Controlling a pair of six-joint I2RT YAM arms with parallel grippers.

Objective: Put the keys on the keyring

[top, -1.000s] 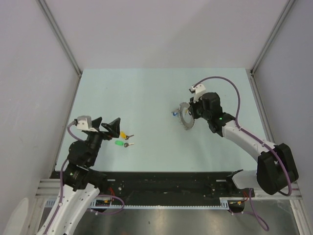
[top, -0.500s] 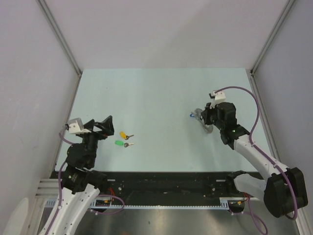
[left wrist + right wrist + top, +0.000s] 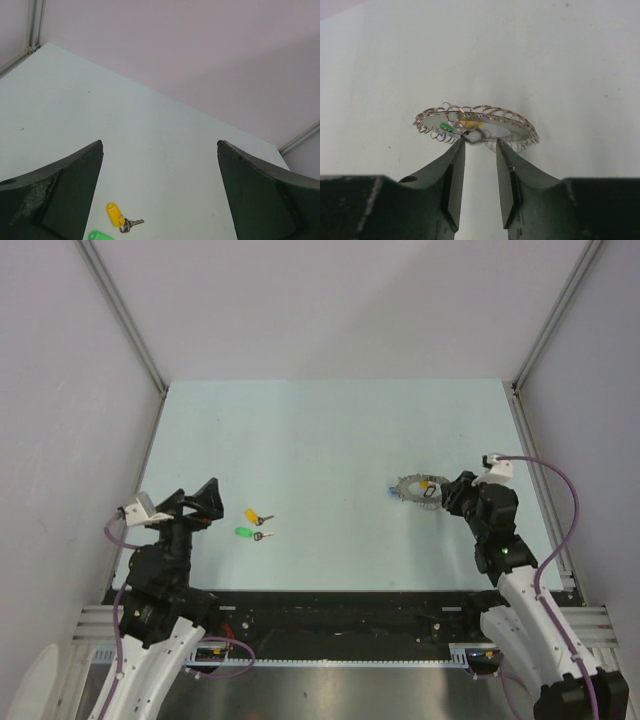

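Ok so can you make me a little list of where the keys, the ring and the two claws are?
keyring: in the air above the table, right side, small coloured bits inside it
yellow key: loose on the table, left side
green key: loose, right beside the yellow key
left gripper: open wide, holding nothing, near the loose keys
right gripper: jaws a little apart, tips at the keyring's edge, not gripping it

The keyring (image 3: pixel 413 486) is now farther right; the right gripper (image 3: pixel 441 494) has parted, and the left gripper (image 3: pixel 196 502) has drawn back.
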